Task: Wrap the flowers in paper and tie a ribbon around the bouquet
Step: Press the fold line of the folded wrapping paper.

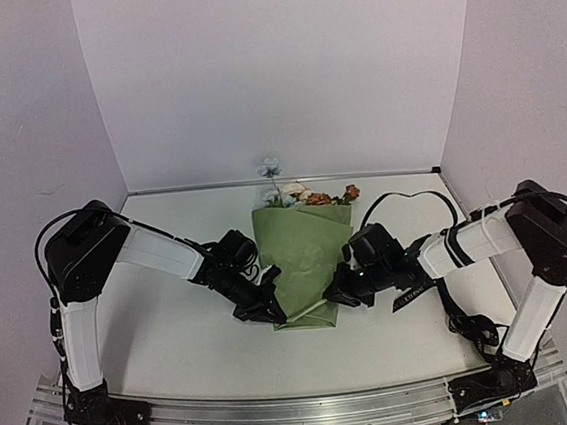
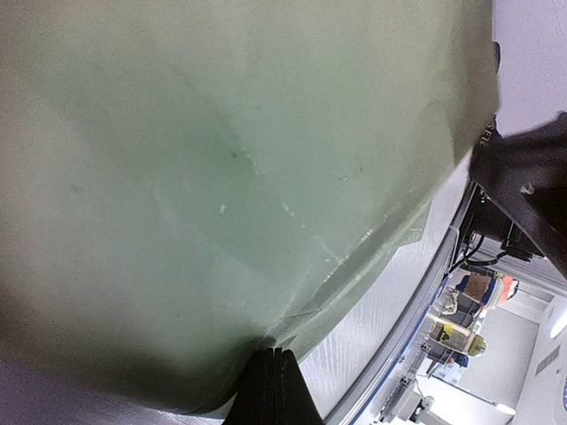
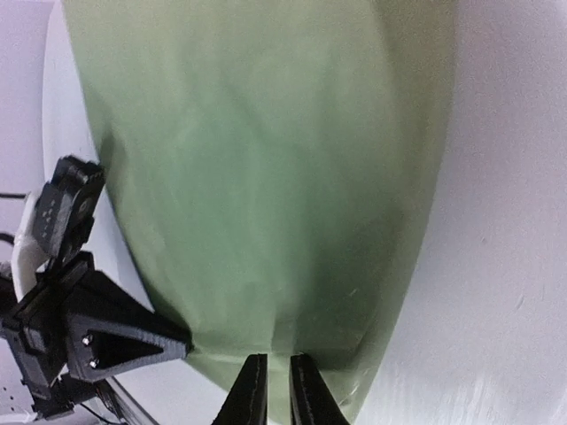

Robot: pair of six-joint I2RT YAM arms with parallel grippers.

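- I see the bouquet (image 1: 303, 261) lying mid-surface (image 1: 176, 343), narrow end toward the arm bases. The flowers (image 1: 302, 196) stick out of the far, wide end.
- The olive paper (image 2: 221, 177) forms the cone and is creased.
- The left fingers (image 2: 261, 394) are pressed together at the cone's near-left edge. Creases run into the tips, so I read the paper as pinched.
- The right fingers (image 3: 248, 398) stand a narrow gap apart at the near-right edge. I cannot tell if paper sits between them.
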